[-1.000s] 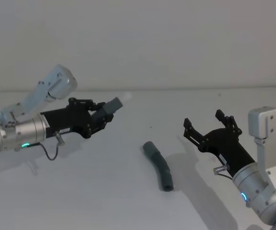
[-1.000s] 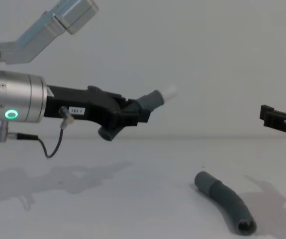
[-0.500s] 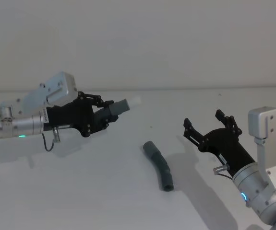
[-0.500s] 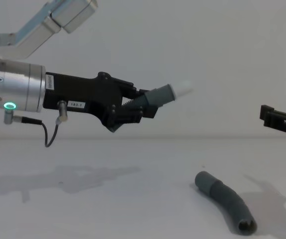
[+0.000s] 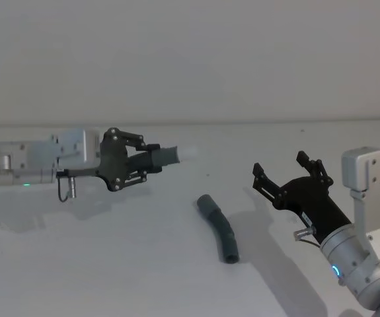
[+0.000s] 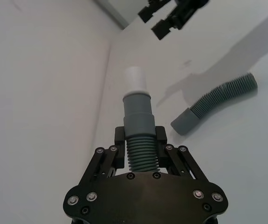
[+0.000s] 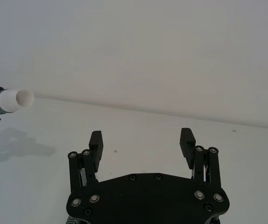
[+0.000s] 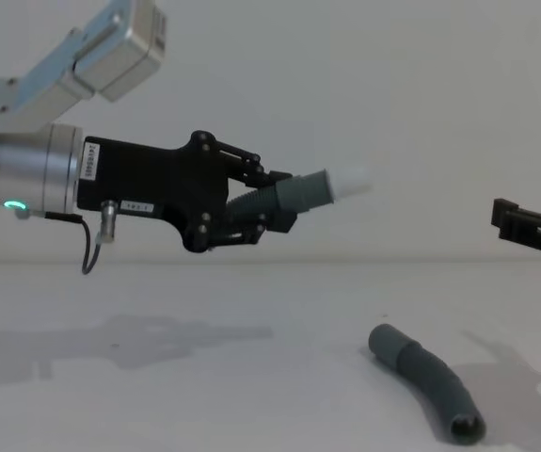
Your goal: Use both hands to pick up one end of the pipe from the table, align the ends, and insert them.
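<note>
Fingers (image 6: 119,140) of left gripper (image 5: 151,158) pinch the shorter pipe (image 5: 166,156), hiding its rear; right gripper (image 5: 280,166) fingers (image 7: 95,140) spread.

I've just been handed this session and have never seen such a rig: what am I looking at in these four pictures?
It is a two-armed robot. The head view looks down from above, the chest view looks across the table from lower down, and each wrist view looks along that arm's own gripper. The left gripper is shut on the shorter hose piece, held in the air, its white tip pointing toward the robot's right. The right gripper hovers open and empty. The longer hose piece lies on the table between the arms, untouched.
</note>
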You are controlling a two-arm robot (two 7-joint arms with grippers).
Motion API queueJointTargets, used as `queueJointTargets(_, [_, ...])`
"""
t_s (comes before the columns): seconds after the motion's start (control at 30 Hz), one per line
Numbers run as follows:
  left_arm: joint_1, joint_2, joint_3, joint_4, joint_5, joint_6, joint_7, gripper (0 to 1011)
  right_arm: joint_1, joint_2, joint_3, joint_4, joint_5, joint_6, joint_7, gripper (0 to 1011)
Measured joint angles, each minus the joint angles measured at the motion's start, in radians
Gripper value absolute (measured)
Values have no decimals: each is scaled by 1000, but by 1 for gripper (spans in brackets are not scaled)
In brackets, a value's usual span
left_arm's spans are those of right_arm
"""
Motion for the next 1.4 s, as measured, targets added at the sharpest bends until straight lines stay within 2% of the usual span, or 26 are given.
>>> queueJointTargets(0.07, [-7, -3, 4, 15, 10, -35, 0, 345, 0, 0, 0, 0, 0, 0, 0, 1002])
queueJointTargets(0.17, [-25, -10, 13, 57, 35, -118, 0, 344, 0, 0, 0, 0, 0, 0, 0, 1002])
queueJointTargets(0.47, [-53, -26, 29, 132, 71, -250, 7, 344, 0, 0, 0, 0, 0, 0, 0, 1002])
queueJointTargets(0.8, [-69, -44, 36, 183, 87, -336, 25, 345, 0, 0, 0, 0, 0, 0, 0, 1002])
queueJointTargets(1.4, [-83, -66, 49, 224, 86, -394, 35, 345, 0, 0, 0, 0, 0, 0, 0, 1002])
